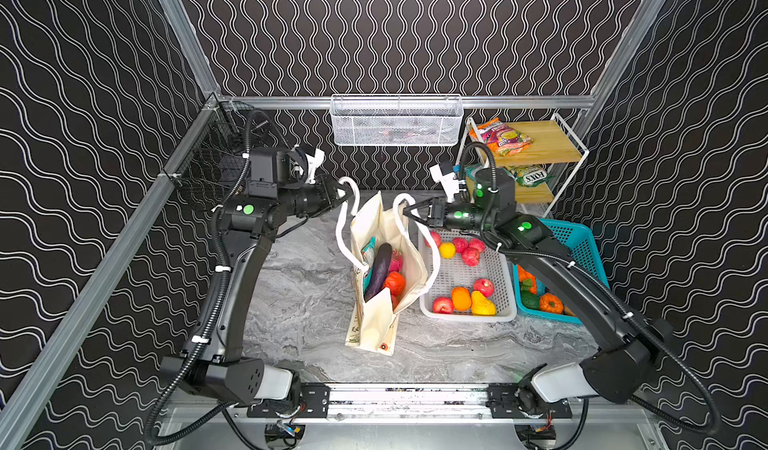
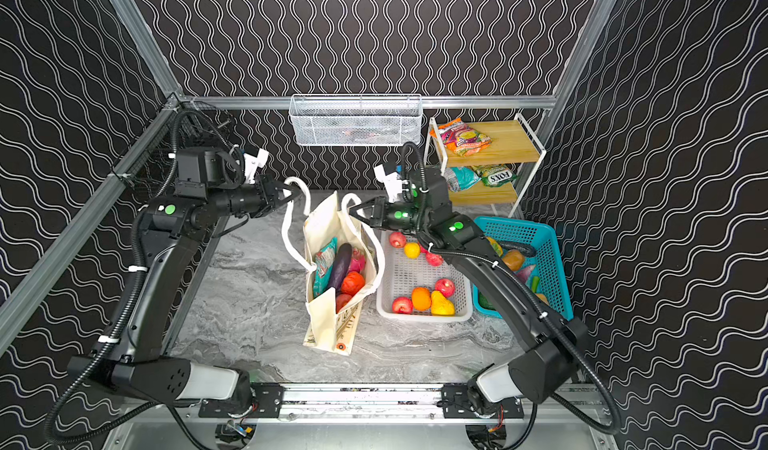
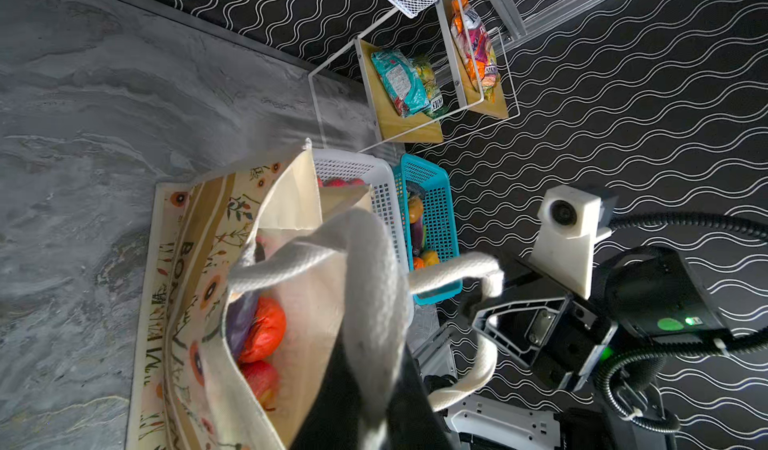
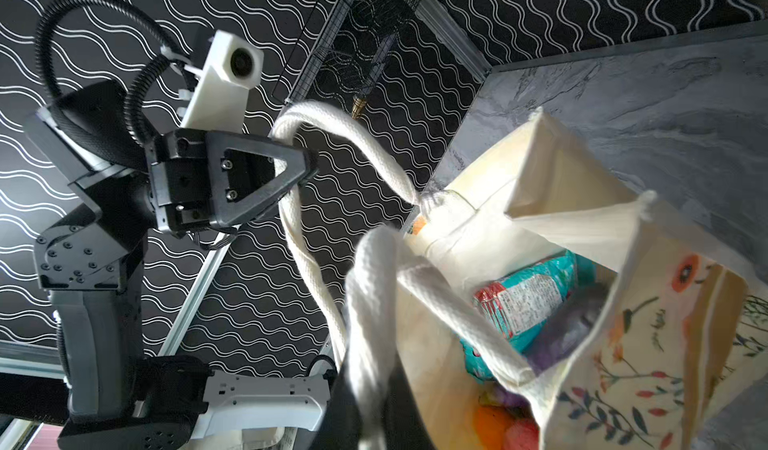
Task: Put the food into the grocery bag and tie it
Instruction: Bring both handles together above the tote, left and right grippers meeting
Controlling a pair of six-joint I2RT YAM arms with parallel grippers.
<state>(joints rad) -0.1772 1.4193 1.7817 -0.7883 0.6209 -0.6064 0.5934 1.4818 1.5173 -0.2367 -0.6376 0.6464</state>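
White woven strap handles (image 4: 370, 285) pinched, 1 per end effector.
Cream floral canvas grocery bag (image 1: 374, 323) stands on the grey marble worktop (image 1: 299, 285), colourful food (image 1: 395, 282) inside; left end effector (image 1: 346, 195) and right end effector (image 1: 406, 211) each clamp 1 handle. Cross straps under even tension, lest it tip.

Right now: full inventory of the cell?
grocery bag: 1, cream floral, table centre
inside bag: at least 4, purple eggplant, teal snack packet, red tomato-like fruit, magenta dragon fruit
white basket: 1, right of bag, mixed fruit
teal basket: 1, far right, vegetables
shelf rack: 1, white wire, wood, back right, three packets
mesh basket: 1, white, back rail
wire basket: 1, black, left wall
table: 1, grey marble
left hand: 1, black, shut on left handle
right hand: 1, black, shut on right handle
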